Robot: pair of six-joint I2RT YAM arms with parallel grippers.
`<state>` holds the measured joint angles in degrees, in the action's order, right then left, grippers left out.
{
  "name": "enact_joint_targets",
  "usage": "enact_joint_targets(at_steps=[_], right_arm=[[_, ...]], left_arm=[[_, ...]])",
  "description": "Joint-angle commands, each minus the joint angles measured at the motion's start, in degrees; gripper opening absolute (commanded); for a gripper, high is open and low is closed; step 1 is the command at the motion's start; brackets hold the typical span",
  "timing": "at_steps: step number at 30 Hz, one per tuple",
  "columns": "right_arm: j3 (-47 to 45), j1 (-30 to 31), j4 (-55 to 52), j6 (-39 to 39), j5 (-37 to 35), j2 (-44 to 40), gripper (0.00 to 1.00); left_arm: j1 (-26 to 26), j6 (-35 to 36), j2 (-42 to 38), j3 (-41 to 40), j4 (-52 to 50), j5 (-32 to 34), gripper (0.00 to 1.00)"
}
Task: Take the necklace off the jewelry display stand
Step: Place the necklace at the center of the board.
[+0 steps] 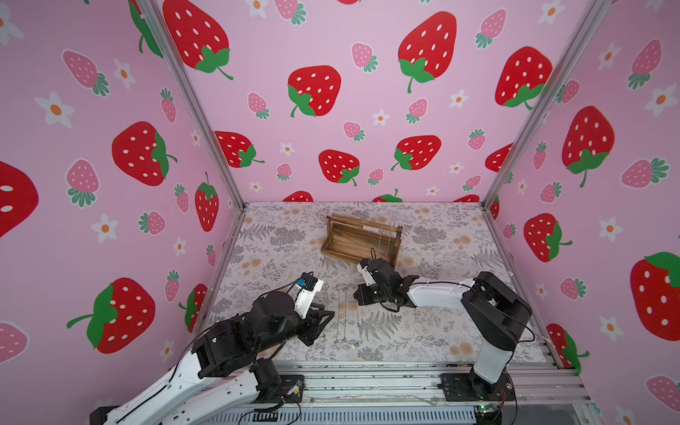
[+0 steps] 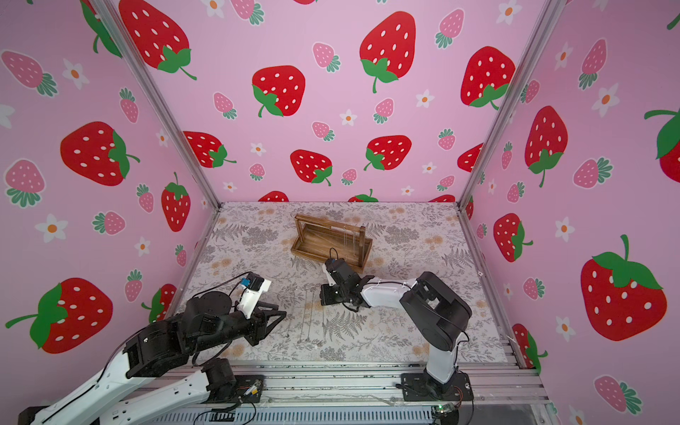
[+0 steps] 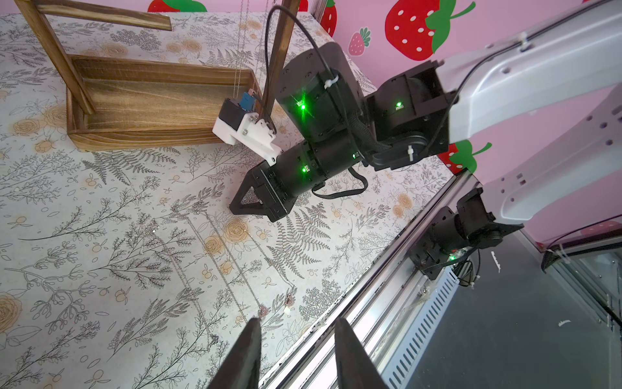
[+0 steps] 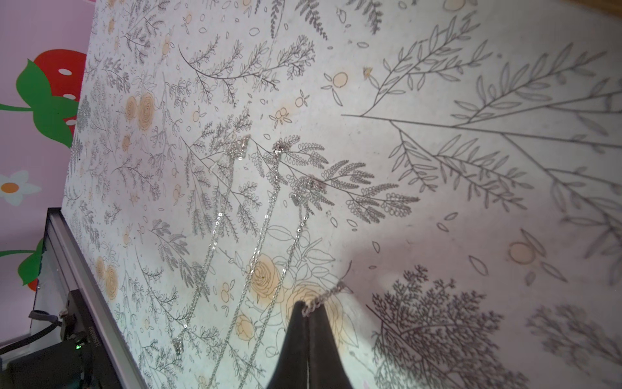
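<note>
The brown wooden jewelry display stand (image 1: 342, 244) (image 2: 312, 246) (image 3: 134, 97) stands at the back of the table, and thin chains (image 1: 386, 239) (image 3: 237, 67) still hang from its top bar. My right gripper (image 1: 362, 296) (image 3: 235, 207) (image 4: 308, 304) is low over the mat in front of the stand. It is shut on a silver necklace (image 4: 324, 296), of which only a short length shows at the tips. Three more chains (image 4: 262, 229) (image 3: 208, 242) lie stretched out on the mat beside it. My left gripper (image 1: 322, 327) (image 2: 270, 327) (image 3: 296, 321) is open and holds nothing, near the table's front edge.
A floral mat (image 1: 423, 331) covers the table. Metal rails (image 1: 368, 382) run along the front edge, where both arm bases stand. Pink strawberry walls (image 1: 331, 110) close in the back and both sides. The right arm's wrist (image 3: 316, 101) sits close to the stand's front corner.
</note>
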<state>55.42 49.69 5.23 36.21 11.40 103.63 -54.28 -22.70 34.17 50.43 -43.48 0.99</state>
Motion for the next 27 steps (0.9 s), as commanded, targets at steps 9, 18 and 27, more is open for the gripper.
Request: enact_joint_targets(at_steps=[9,18,27], right_arm=[[2.8,-1.3,0.4,-0.5,0.6,2.3,0.0],[3.9,-2.0,0.5,-0.6,1.7,3.5,0.0],[4.3,-2.3,1.1,-0.5,2.5,3.9,0.0]], left_arm=[[-0.1,1.3,1.6,0.5,1.6,-1.0,0.37],[0.0,1.7,2.3,0.9,1.8,-1.0,0.37],[-0.1,1.7,2.8,0.9,2.1,-1.1,0.37]])
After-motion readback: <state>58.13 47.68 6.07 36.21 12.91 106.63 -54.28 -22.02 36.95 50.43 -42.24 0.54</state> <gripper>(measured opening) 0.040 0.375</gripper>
